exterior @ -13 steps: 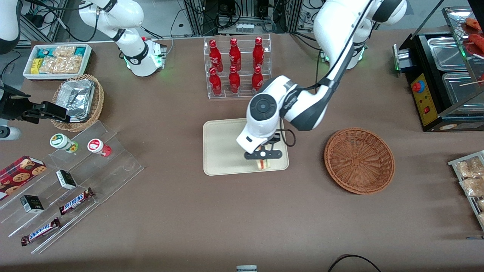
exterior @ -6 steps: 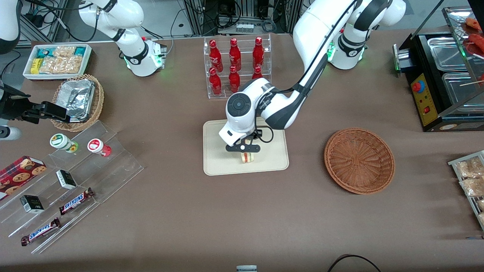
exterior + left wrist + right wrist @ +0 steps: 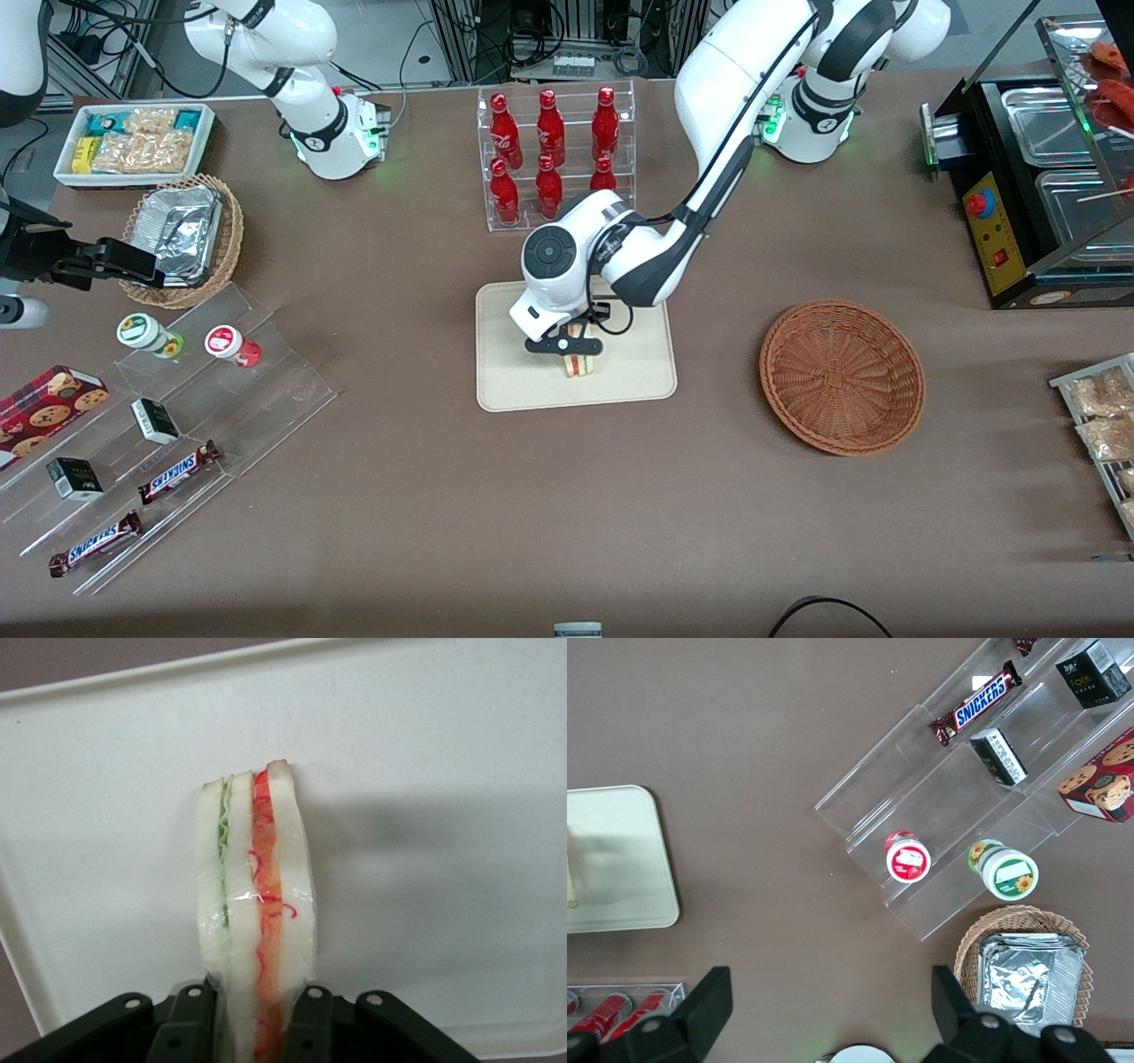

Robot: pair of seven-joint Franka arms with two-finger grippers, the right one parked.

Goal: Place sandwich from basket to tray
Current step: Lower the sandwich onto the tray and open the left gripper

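Surface: a brown-covered table fills the front view, with lab racks and cables at its far edge.
Tray: the cream-beige tray lies mid-table, just nearer the front camera than the rack of red bottles.
Gripper: the left arm's gripper hangs over the tray's middle, its fingers pinching the sandwich between them.
Sandwich: the sandwich is held on edge, low over the tray; whether it touches cannot be told.
Look: pale white bread slices with a green layer and a red layer, wrapped in clear film.
Basket: the reddish-brown wicker basket sits toward the working arm's end, nothing in it.
Progress: pick-up, carry and lowering appear done; release and withdrawal seem left.
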